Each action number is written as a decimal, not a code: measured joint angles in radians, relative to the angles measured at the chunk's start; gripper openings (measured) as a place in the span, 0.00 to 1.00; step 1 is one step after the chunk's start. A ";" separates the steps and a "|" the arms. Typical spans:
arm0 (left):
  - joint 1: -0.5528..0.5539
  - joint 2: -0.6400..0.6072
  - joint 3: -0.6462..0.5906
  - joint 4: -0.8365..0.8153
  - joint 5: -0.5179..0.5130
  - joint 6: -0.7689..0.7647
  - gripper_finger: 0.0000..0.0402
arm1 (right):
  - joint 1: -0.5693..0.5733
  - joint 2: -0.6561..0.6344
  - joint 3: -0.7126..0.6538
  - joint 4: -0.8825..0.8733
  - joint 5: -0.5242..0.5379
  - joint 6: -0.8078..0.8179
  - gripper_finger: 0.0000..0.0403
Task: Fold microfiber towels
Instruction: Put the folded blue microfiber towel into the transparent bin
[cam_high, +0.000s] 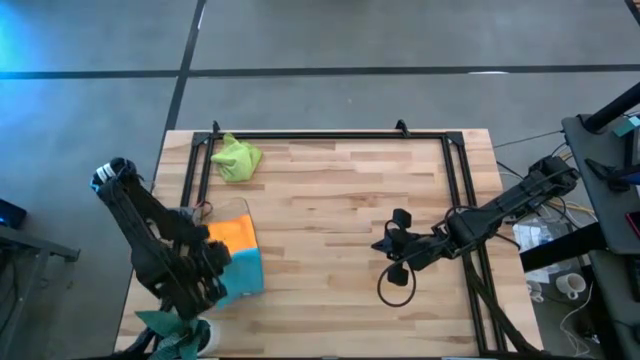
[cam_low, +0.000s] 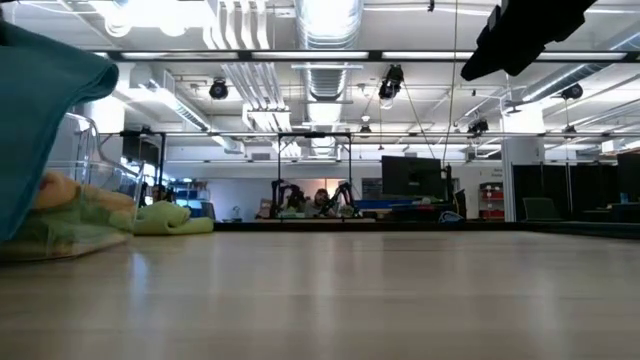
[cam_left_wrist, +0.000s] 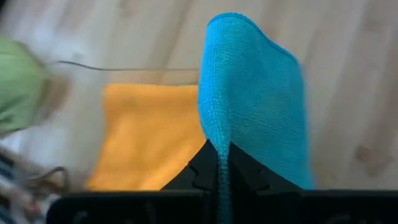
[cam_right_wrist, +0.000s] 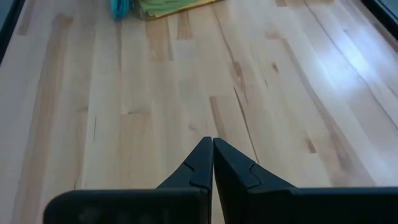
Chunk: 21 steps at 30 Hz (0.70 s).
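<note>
Two pincers: left pincer (cam_left_wrist: 222, 163) grips light blue towel (cam_left_wrist: 258, 93); right pincer (cam_right_wrist: 212, 155) closed, empty.

The right claw (cam_right_wrist: 212, 163), pressed closed, hangs over bare wooden table (cam_right_wrist: 155, 106).

Grey floor (cam_high: 400, 40) – wooden table (cam_high: 340, 200) – bright ceiling lights (cam_low: 325, 15).

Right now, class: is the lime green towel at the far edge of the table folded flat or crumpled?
Crumpled. The lime green towel sits in a bunched, uneven heap with raised folds, not a flat square like the orange towel.
</note>
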 joint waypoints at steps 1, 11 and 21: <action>0.008 -0.018 -0.002 -0.023 -0.006 0.000 0.00 | 0.000 0.000 -0.001 0.000 0.000 0.003 0.02; 0.123 -0.145 -0.147 -0.092 -0.038 -0.060 0.00 | 0.012 0.000 -0.004 0.000 0.000 0.028 0.02; 0.183 -0.152 -0.310 -0.045 -0.011 -0.051 0.00 | 0.044 0.000 -0.004 0.001 0.000 0.058 0.02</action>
